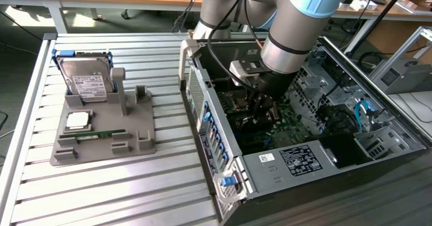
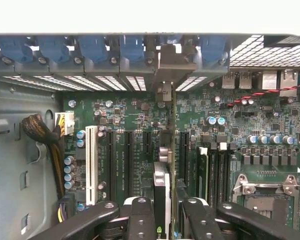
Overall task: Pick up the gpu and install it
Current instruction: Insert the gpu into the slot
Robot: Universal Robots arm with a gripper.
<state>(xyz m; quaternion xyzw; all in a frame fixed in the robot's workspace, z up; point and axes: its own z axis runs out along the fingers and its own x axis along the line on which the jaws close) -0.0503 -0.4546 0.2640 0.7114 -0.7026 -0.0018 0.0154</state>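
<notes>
My gripper (image 1: 264, 108) is deep inside the open computer case (image 1: 223, 150), low over the green motherboard (image 1: 290, 117). In the wrist view the gpu (image 2: 161, 180) stands edge-on between my two black fingers (image 2: 140, 217), and my gripper (image 2: 165, 217) is shut on it. The card runs along a line of expansion slots toward the case's rear wall, where its silvery bracket (image 2: 164, 67) meets the row of blue latches (image 2: 92, 47). Whether its edge sits in the slot is hidden by the card itself.
On the exterior view's left a grey fixture (image 1: 101, 140) holds a hard drive (image 1: 88, 79), a processor chip (image 1: 78, 120) and a green memory stick (image 1: 94, 134). Inside the case are the white slot (image 2: 91, 165), memory slots (image 2: 215, 175), the processor socket (image 2: 262, 192) and cable bundles (image 2: 40, 130).
</notes>
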